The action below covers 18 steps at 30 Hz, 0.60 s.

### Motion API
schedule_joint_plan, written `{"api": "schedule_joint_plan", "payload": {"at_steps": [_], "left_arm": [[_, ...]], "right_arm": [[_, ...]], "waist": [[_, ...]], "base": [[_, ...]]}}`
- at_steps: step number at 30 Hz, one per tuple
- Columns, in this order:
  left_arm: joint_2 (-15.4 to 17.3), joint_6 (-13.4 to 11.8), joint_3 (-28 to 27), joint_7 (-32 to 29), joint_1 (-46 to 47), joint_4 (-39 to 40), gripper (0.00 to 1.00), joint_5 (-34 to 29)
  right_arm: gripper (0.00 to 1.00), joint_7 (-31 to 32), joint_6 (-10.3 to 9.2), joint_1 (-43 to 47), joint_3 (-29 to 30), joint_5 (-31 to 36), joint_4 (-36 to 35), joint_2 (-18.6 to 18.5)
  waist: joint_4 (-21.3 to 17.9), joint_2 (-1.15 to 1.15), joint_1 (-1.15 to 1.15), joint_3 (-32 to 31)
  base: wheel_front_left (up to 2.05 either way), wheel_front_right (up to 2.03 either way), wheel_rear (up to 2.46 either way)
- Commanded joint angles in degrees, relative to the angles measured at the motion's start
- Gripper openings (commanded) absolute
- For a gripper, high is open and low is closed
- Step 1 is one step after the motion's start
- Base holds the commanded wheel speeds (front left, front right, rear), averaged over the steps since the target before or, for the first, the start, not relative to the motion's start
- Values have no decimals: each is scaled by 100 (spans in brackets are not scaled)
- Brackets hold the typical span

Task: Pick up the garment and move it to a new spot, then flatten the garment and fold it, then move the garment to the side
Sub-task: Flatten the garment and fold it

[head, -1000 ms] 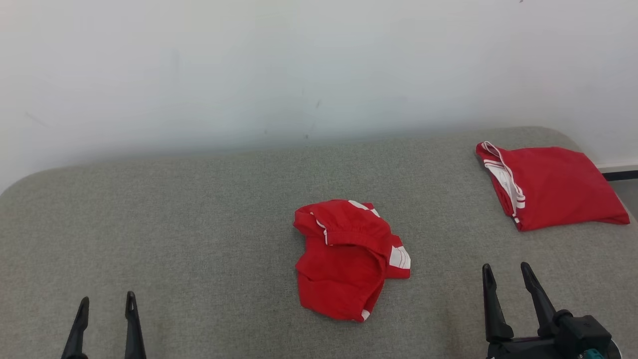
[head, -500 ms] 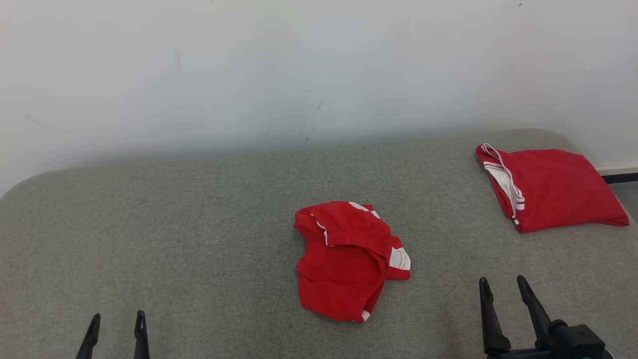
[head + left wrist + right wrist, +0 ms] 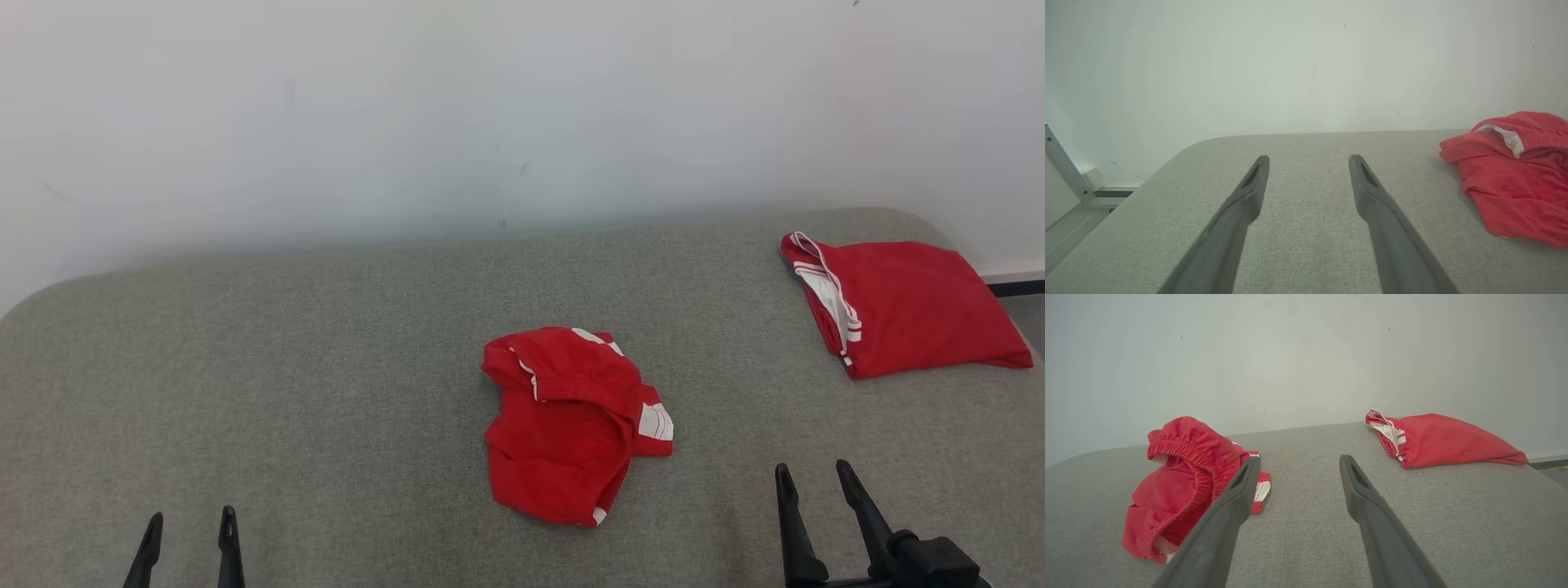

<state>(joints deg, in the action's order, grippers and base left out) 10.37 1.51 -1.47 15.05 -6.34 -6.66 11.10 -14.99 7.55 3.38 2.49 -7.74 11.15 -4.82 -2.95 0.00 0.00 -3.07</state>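
A crumpled red garment with white stripes lies in the middle of the grey padded table; it also appears at the right edge of the left wrist view as the garment and at the left of the right wrist view as the garment. My left gripper stands open at the lower left, well away from the garment. At the lower right my right gripper is open too, a short way right of the garment. Nothing is between either pair of fingers.
A second red garment, folded, lies at the table's far right corner, also in the right wrist view. A white wall rises right behind the table. The table's rounded left edge drops to a floor with a metal frame.
Both grippers have drawn back toward the bottom of the head view; the left moved earlier, the right kept sliding down and slightly left. The garments have not moved.
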Motion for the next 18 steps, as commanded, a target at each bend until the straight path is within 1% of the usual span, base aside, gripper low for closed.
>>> {"api": "schedule_joint_plan", "payload": {"at_steps": [1, 10, 18], "left_arm": [[-44, 32, -78, 16, 53, -26, 100, 18], [-219, 93, -384, 16, 15, -21, 100, 67], [-312, 223, -515, 16, -35, -29, 100, -49]], "right_arm": [[100, -25, -15, 26, -22, -30, 16, -5], [100, -25, -15, 6, -36, -50, 53, -28], [100, -25, -15, -11, -61, -73, 83, -46]], "waist": [[-5, 0, 0, 0], [5, 0, 0, 12], [12, 0, 0, 15]], "base": [[0, 0, 0], [0, 0, 0], [0, 0, 0]]}}
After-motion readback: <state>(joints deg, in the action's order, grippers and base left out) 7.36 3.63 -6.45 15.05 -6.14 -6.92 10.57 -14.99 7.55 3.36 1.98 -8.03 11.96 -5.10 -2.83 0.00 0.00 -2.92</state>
